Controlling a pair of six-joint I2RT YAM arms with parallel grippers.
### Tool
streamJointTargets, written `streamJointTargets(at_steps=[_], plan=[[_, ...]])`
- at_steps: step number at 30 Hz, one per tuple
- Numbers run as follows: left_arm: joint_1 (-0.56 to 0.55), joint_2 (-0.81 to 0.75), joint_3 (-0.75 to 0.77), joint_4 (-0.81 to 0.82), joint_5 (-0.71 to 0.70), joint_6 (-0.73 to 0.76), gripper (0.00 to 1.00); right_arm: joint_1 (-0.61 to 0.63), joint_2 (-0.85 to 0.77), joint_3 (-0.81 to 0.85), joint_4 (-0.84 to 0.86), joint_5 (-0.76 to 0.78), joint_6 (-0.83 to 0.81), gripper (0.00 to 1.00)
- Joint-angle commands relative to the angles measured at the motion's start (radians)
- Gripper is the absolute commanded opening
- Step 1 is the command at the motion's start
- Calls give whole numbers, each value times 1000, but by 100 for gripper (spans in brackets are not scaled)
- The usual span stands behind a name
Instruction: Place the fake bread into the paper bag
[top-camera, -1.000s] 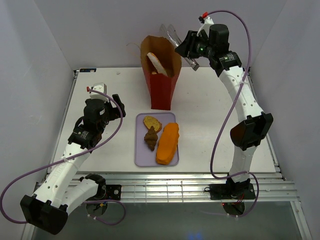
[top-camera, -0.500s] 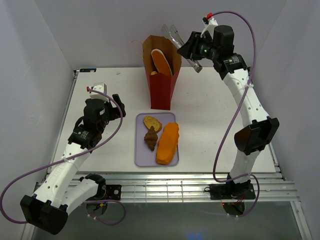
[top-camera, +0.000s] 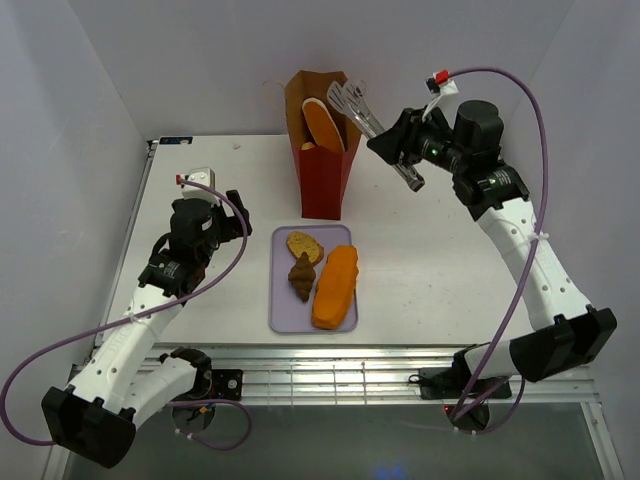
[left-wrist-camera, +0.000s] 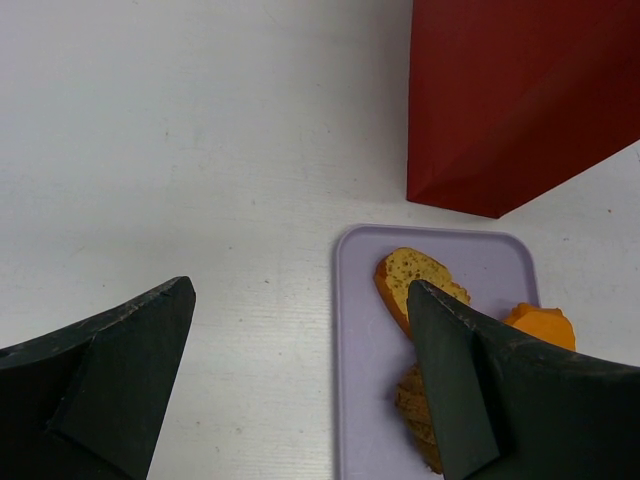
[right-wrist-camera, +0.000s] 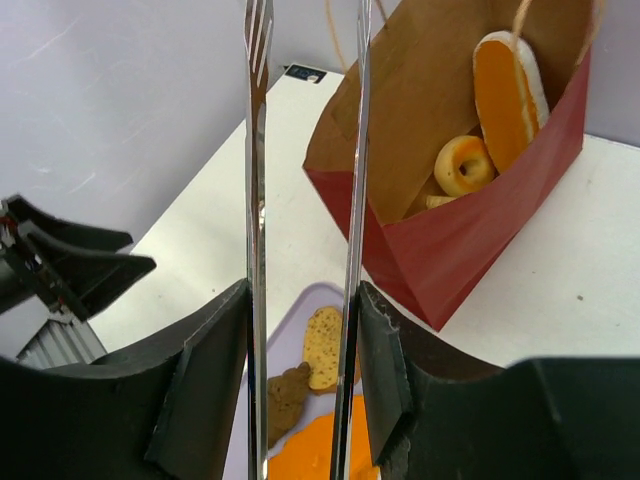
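Note:
The paper bag (top-camera: 322, 165) stands upright at the back, brown inside and red outside. In it lie a long orange loaf (right-wrist-camera: 505, 85) and a ring donut (right-wrist-camera: 465, 165). On the lavender tray (top-camera: 284, 305) lie a seeded slice (top-camera: 303, 245), a brown croissant (top-camera: 300, 276) and a long orange loaf (top-camera: 336, 287). My right gripper (top-camera: 410, 155) holds metal tongs (top-camera: 355, 105), whose empty tips hang apart beside the bag's top right. My left gripper (top-camera: 232, 215) is open and empty, left of the tray. It hovers over the bare table.
White walls close in the table at the back and on both sides. A small white and red item (top-camera: 195, 175) sits on my left gripper. The bag's thin handle (top-camera: 270, 88) sticks out at its top left.
The right arm has moved the tongs away from the bag and swung right and toward the front. The orange loaf now rests in the bag. The left arm has not moved.

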Motion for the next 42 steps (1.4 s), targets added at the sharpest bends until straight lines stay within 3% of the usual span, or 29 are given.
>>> streamJointTargets(at_steps=[1,11,13,15,24,32,42], plan=[[-3,-5,-4,13,-30,13,98,47,-82,-123,77,-15,-51,50],[-3,-2,-4,12,-31,20,98,216,-230,-429,99,111,-110,52],[-3,-3,-4,13,-22,22,81,237,-251,-489,104,136,-107,52],[-3,-6,-4,15,-22,22,78,245,-262,-544,110,148,-106,52],[-3,-16,-1,12,-25,19,87,257,-248,-690,151,168,-101,53],[-3,-22,2,10,-16,20,98,282,-153,-716,176,185,-95,53],[-3,-35,3,9,-13,19,98,308,-27,-679,156,246,-80,53]])
